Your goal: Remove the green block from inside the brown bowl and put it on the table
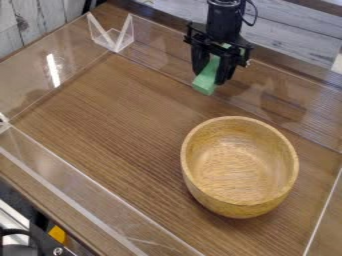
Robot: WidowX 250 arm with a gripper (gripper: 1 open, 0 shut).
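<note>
The green block (206, 76) sits between the black fingers of my gripper (217, 72) at the far side of the table (107, 120), low over the wood. The gripper points straight down and is shut on the block, whose lower end is at or just above the tabletop. I cannot tell whether it touches the surface. The brown bowl (201, 185) stands empty at the near right, well apart from the gripper, with its smooth tan inside showing.
Clear acrylic walls (60, 60) run along the table's edges, with a corner brace (110, 32) at the back left. The arm's black wrist (225, 12) rises out of the top of the view.
</note>
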